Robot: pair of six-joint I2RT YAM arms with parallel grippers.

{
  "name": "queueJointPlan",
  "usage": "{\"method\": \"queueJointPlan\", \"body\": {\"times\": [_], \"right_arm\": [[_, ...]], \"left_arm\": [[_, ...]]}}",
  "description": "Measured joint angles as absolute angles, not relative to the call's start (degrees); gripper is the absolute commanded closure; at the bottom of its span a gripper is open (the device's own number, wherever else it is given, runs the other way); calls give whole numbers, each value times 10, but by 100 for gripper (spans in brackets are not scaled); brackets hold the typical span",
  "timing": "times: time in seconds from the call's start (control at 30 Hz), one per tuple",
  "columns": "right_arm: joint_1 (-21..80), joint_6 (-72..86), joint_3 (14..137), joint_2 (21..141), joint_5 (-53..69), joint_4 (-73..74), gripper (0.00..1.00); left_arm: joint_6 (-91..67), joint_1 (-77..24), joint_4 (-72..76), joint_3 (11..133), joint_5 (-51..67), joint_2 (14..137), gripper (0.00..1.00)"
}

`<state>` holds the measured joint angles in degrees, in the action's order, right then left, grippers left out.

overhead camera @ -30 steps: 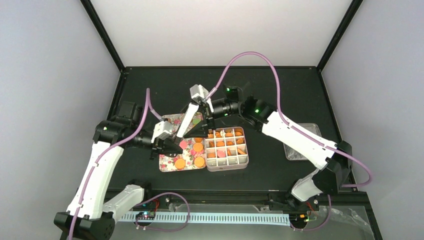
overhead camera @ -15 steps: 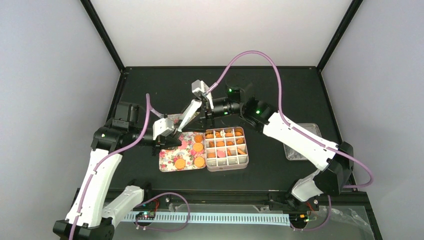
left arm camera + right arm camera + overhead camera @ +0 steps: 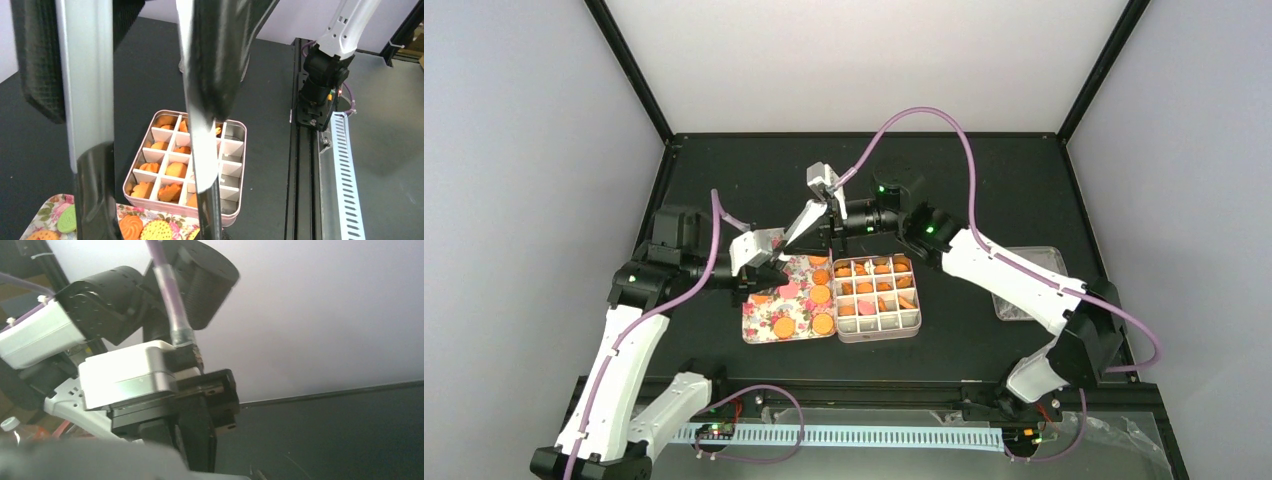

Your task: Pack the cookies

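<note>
Several cookies [image 3: 822,296], orange with some pink and green, lie on the flower-patterned tray [image 3: 767,315]; more fill compartments of the pink divided tin [image 3: 880,334] beside it. In the left wrist view the cookies [image 3: 131,226] and the tin [image 3: 236,131] sit below. The metal tongs [image 3: 804,222] hang above the tray's far edge. My left gripper [image 3: 769,262] is shut on their near end. My right gripper [image 3: 821,228] has its black fingers [image 3: 35,55] pressed against the outsides of the two tong arms [image 3: 85,90].
A clear plastic container [image 3: 1029,285] lies at the table's right side. A white perforated rail [image 3: 854,436] runs along the front edge. The right arm's base [image 3: 322,75] stands by that rail. Black frame posts rise at the back corners.
The right gripper's jaws have narrowed from wide open onto the tongs. Left gripper and tongs have shifted back from over the tray's left part.
</note>
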<state>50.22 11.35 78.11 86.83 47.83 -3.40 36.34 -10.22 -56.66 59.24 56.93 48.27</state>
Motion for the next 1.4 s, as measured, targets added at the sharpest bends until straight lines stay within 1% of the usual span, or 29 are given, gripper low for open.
{"method": "queueJointPlan", "body": {"times": [0.1,0.2,0.23,0.3,0.33,0.5,0.67,0.9,1.03,1.13,1.27,1.4], "right_arm": [[502,133,752,868,465,-77,59],[503,139,750,868,457,-88,59],[503,140,750,868,454,-91,57],[503,142,749,868,448,-97,38],[504,147,749,868,443,-99,36],[505,168,733,868,421,-126,31],[505,204,684,869,405,-191,33],[505,226,679,873,417,-248,34],[505,230,683,881,433,-267,41],[505,231,687,888,445,-274,44],[505,228,689,892,460,-274,53],[507,225,698,894,480,-265,55]], "left_arm": [[345,-102,-552,582,559,475,96],[331,-102,-529,573,547,467,97],[327,-102,-521,571,543,464,97],[319,-102,-505,565,536,456,98],[316,-102,-496,561,531,451,98],[297,-102,-458,542,505,439,98],[282,-102,-446,540,496,438,98],[274,-102,-445,540,515,438,98],[270,-102,-448,540,538,436,98],[268,-102,-452,541,547,436,98],[267,-102,-460,542,561,436,97],[268,-102,-467,545,569,436,97]]}}
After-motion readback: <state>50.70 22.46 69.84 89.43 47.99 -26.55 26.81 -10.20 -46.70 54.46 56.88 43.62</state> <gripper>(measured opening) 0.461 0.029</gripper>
